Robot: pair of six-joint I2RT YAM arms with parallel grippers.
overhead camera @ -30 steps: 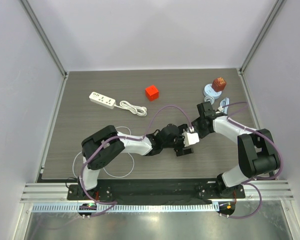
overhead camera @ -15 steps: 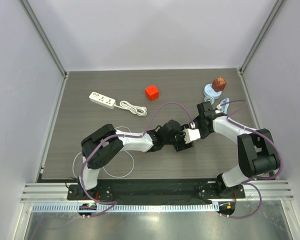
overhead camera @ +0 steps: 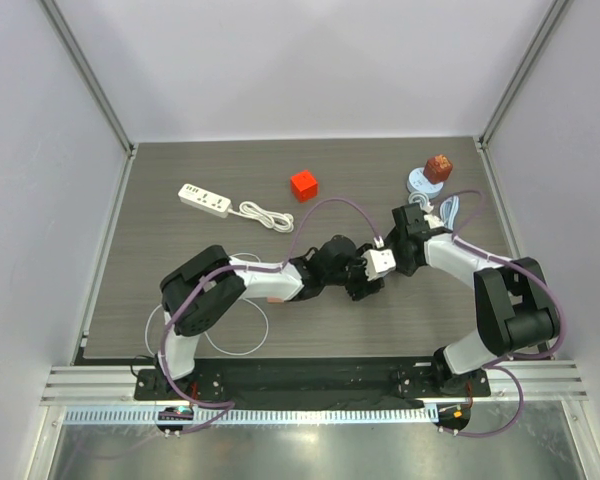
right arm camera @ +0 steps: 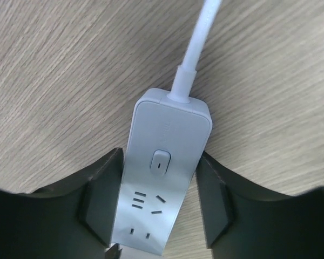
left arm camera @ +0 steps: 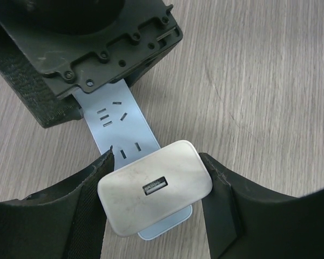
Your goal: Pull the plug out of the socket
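Clamping the plug (left arm camera: 155, 186) from both sides, the left gripper (left arm camera: 155, 157) has its pads pressed flat on the short white body, so the pull can go straight out along the pins rather than prying at an angle. The plug sits seated in the near end of the strip (left arm camera: 116, 116), close to the middle of the table (overhead camera: 180, 290), with its USB face turned up toward the left wrist camera. The right gripper (right arm camera: 159, 157) comes in from the opposite end and has its fingers at both long edges of the strip, just below the switch and short of the cord (right arm camera: 197, 43); whether it is closed on it, and how firmly, I cannot tell. A hold there would serve as an anchor: without it the light strip would likely lift or slide along with the plug. Meeting nose to nose would keep the two grips close together, which should limit any bending of the strip. Nothing has separated yet, since no pins show between plug and strip. A second strip (overhead camera: 204, 198) and a red cube (overhead camera: 303, 185) lie well apart at the far side, out of the way.
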